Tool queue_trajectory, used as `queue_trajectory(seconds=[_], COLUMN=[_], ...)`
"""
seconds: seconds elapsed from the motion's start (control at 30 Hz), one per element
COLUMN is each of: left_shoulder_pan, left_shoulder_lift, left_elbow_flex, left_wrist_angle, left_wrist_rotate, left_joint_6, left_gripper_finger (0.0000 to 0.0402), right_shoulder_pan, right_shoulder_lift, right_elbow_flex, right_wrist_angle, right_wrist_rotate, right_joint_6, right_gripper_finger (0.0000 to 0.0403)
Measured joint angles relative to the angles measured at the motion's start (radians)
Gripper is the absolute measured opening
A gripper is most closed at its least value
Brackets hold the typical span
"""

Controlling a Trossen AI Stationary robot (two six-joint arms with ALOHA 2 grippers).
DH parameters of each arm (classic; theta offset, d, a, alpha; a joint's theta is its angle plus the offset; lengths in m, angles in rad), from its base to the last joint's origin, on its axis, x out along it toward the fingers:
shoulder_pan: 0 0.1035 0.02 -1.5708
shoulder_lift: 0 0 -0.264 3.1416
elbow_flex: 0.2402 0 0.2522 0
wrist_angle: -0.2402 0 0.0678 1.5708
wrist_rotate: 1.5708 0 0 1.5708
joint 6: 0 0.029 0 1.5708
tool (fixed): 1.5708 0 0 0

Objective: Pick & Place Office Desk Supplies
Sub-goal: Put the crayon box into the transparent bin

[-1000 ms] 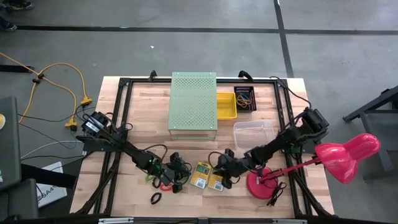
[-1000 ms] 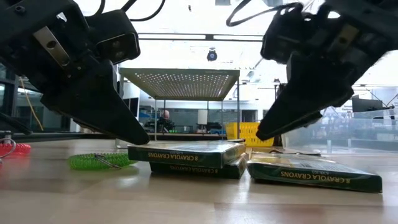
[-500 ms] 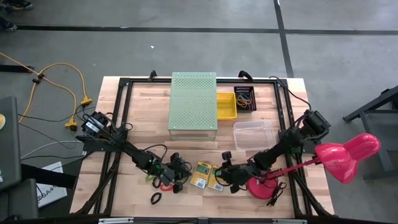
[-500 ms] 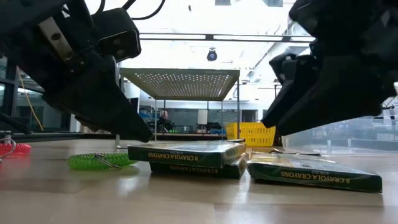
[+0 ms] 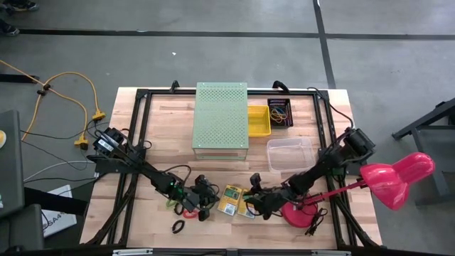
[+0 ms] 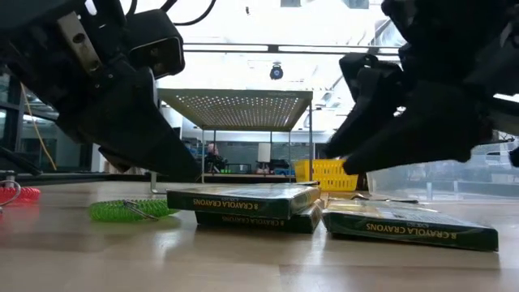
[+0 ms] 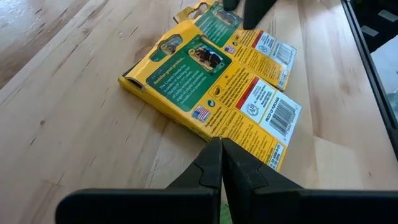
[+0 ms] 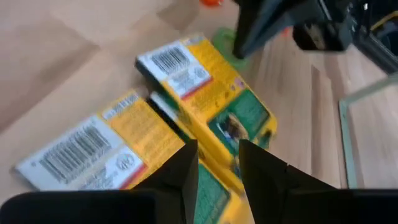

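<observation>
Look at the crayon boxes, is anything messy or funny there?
Yes. One crayon box lies tilted, propped partly on top of another crayon box instead of flat on the table. The right gripper, open, hangs just over them.

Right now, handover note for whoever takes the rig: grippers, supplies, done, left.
Left gripper: shut, empty, hovering beside the crayon boxes.
Right gripper: open, empty, poised over the boxes from the other side.
Boxes lie at the front centre of the table, one overlapping another.
Green band and red band lie left of the boxes; black band near the front edge.
Done: cannot tell of any supply placed yet.
Left: boxes and these bands still to pick.
</observation>
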Motion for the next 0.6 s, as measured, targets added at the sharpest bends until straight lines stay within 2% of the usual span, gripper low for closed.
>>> queue_trajectory(seconds=[0.17,0.6], left_shoulder_pan=[0.0,0.0], left_shoulder_lift=[0.0,0.0], left_elbow_flex=[0.0,0.0], left_wrist_angle=[-0.002,-0.027], left_wrist_rotate=[0.0,0.001], left_joint_6=[-0.003,-0.091], left_gripper_finger=[0.0001,0.0001], right_shoulder_pan=[0.0,-0.007], right_shoulder_lift=[0.039,0.042], right_elbow_flex=[0.033,0.046], right_wrist_angle=[0.008,-0.027], right_wrist_rotate=[0.008,0.016], right_joint_6=[-0.047,-0.081], right_gripper_finger=[0.0116,0.0127])
